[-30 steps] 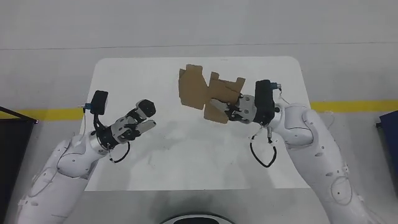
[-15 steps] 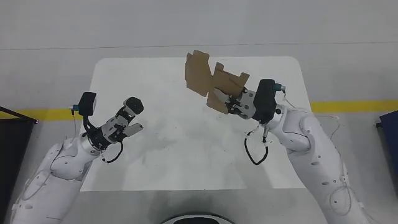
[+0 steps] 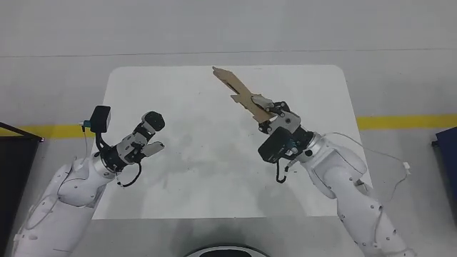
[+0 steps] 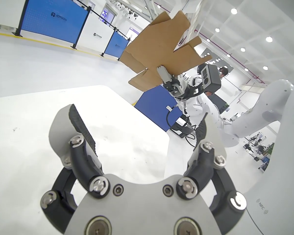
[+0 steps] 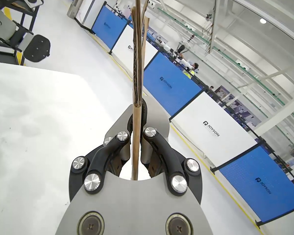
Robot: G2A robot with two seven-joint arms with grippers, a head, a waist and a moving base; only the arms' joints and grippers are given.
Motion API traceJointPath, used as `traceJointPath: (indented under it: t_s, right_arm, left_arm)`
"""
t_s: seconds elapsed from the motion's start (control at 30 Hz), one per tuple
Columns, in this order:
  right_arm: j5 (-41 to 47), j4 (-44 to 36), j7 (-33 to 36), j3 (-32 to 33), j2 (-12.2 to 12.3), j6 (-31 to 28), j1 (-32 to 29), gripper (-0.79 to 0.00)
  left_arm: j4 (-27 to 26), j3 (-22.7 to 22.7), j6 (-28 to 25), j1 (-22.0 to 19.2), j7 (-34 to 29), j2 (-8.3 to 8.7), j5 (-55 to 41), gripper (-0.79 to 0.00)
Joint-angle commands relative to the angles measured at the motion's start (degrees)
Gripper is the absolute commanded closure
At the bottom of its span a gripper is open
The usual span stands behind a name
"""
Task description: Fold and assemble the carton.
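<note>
One flat carton [image 5: 138, 69] pinched edge-on in R pincer [image 5: 138, 110]; L pincer [image 4: 138, 114] apart, agape.

A: What does the carton [image 3: 239, 89] look like?
B: Brown corrugated board, a flat blank with its layers pressed together and notched flaps at the edges.
A: Where is it?
B: Off the table [image 3: 143, 93], over its far right part. It stands on edge, pinched at one end by the right gripper [image 3: 265, 107].

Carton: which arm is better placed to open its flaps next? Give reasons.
Probably left: the left gripper is open and empty; the right gripper is shut on the carton, holding it above the table.
</note>
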Motion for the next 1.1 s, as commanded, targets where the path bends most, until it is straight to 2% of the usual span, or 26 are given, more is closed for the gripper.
traceJointPath:
  t_s: [0.0,0.2,0.23,0.33,0.53,0.67,0.77,0.93,1.03,1.07]
  right_arm:
    - [0.2,0.0,0.03,0.01,0.0,-0.06,0.02,0.0]
    - [0.2,0.0,0.03,0.01,0.0,-0.06,0.02,0.0]
    - [-2.11,-0.26,0.89,0.28,0.06,0.6,0.25,0.0]
    - [-19.23,-2.71,5.37,-1.82,0.33,3.18,0.09,0.0]
    - [-41.5,-3.2,10.99,-6.35,0.43,4.2,1.25,0.0]
    - [-58.96,-2.61,16.57,-10.6,0.26,7.28,1.55,0.0]
    - [-68.23,-1.96,20.91,-13.31,-0.06,9.61,1.22,0.0]
    - [-74.31,-1.5,28.74,-15.83,-0.83,12.33,1.05,0.0]
    - [-74.31,-1.57,33.85,-16.34,-0.22,12.89,2.61,0.0]
    - [-74.31,-1.14,38.02,-16.12,0.36,12.46,3.84,0.0]
  left_arm:
    - [0.0,0.0,0.0,0.0,0.0,0.0,0.0,-0.785]
    - [0.0,0.0,0.0,0.0,0.0,0.0,0.0,-0.785]
    - [0.0,0.0,0.0,0.0,0.0,0.0,0.0,-0.785]
    - [0.0,0.0,0.0,0.0,0.0,0.0,0.0,-0.785]
    - [0.0,0.0,0.0,0.0,0.0,0.0,0.0,-0.785]
    - [0.0,0.0,0.0,0.0,0.0,0.0,0.0,-0.785]
    - [0.0,0.0,0.0,0.0,0.0,0.0,0.0,-0.785]
    - [0.0,0.0,0.0,0.0,0.0,0.0,0.0,-0.785]
    - [0.0,0.0,0.0,0.0,0.0,0.0,0.0,-0.785]
    - [0.0,0.0,0.0,0.0,0.0,0.0,0.0,-0.785]
